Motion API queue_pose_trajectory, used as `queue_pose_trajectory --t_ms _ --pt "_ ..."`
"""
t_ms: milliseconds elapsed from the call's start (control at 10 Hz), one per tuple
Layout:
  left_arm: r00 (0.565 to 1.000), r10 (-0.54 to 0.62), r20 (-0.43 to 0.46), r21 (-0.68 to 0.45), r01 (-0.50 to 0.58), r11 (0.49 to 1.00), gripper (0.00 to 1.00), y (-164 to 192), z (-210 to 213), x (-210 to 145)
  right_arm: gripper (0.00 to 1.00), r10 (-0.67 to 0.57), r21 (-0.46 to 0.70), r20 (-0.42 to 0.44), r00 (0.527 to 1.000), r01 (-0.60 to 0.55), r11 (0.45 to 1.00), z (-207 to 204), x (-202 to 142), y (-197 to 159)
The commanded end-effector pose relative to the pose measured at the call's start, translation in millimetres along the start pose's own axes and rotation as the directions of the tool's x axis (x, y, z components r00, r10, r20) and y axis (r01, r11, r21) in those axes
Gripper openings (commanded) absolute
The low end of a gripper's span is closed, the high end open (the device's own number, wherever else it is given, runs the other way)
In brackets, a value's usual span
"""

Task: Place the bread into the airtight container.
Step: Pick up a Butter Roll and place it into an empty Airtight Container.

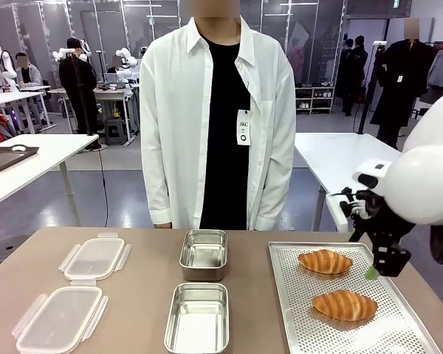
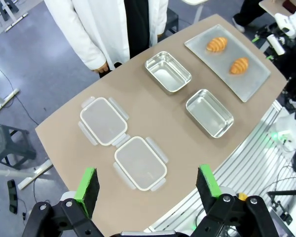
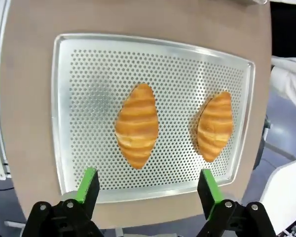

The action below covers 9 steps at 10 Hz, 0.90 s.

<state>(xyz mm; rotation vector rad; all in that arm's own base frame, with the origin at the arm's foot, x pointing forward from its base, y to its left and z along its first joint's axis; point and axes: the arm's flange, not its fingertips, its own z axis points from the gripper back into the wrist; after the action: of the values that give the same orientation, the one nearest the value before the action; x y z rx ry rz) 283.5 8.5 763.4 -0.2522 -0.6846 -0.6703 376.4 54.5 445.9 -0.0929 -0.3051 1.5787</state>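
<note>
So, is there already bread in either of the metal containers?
No, the far container and the near container are both empty; the two croissants lie on the perforated tray.

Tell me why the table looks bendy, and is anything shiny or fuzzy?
Left wrist view: the wide lens bows the table edges. Front view: the near steel container shows pale glare on its floor. Right wrist view: the tray rim curves too, while the bread looks sharp, with only faint shadows.
</note>
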Motion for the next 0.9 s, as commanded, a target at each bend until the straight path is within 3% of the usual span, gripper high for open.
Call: queue_pose_trajectory --t_ms 0,800 --pt "1.0 -0.017 -0.006 0.004 0.017 1.0 1.0 0 1 0 1.0 -0.054 0.006 -0.09 0.994 0.055 0.998 -30 0 -4" --pt "1.0 -0.017 -0.006 0.004 0.017 1.0 1.0 0 1 0 1.0 -0.154 0.091 -0.132 0.979 0.167 0.982 -104 -18 -6"
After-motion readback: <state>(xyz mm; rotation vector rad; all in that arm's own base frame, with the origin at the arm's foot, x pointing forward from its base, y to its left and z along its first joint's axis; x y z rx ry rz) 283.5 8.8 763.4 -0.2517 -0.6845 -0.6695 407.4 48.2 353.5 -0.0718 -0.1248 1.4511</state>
